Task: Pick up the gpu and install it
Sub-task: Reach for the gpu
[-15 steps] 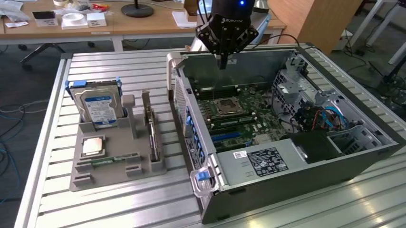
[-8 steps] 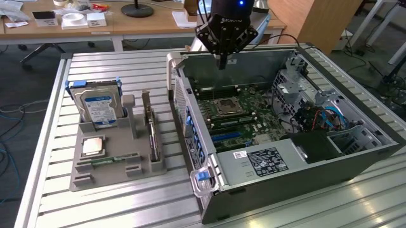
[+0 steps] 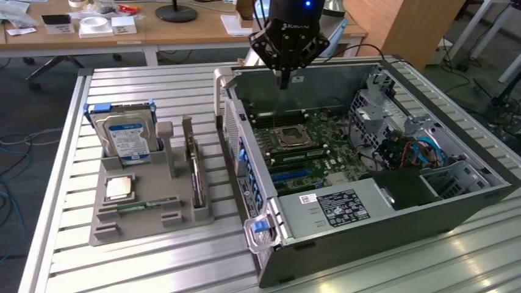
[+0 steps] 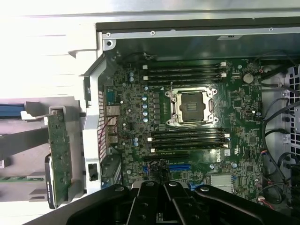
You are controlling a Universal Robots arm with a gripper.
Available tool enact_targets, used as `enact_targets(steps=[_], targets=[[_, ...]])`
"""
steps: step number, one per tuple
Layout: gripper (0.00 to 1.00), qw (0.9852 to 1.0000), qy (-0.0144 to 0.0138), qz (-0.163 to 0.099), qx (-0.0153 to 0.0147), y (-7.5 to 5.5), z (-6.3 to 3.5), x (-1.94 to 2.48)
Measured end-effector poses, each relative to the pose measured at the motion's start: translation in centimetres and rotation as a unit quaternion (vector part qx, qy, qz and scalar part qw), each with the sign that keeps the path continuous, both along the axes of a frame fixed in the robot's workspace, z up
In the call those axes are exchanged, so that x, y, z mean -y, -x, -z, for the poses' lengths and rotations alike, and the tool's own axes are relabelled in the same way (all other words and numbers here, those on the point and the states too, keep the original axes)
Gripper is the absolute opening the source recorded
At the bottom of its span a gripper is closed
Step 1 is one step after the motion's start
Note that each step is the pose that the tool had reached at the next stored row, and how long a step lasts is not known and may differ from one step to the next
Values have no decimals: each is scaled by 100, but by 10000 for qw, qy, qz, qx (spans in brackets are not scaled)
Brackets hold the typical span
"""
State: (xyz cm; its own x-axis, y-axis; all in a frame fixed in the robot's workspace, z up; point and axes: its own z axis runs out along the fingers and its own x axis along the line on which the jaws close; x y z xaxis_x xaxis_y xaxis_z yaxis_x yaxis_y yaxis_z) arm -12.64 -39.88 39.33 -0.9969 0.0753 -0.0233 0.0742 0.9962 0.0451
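End effector (image 3: 284, 81) hovering over the open computer case (image 3: 391, 235), fingers pressed together, gripping nothing, gpu (image 3: 194, 174) standing on edge in the grey holder (image 3: 106, 235) just beside the case, on the counter (image 3: 122, 271)

The pincer (image 4: 164, 187) covers part of the motherboard (image 4: 197, 136) — the white case label (image 3: 342, 207) is unreadable.

No legible text, white lettering on the hand (image 3: 283, 79) unreadable, case sticker (image 3: 346, 207) print likewise
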Motion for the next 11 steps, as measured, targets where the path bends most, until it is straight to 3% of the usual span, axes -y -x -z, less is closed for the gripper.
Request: enact_targets(steps=[11], targets=[[11,10000,0,0,0,52,0,0]])
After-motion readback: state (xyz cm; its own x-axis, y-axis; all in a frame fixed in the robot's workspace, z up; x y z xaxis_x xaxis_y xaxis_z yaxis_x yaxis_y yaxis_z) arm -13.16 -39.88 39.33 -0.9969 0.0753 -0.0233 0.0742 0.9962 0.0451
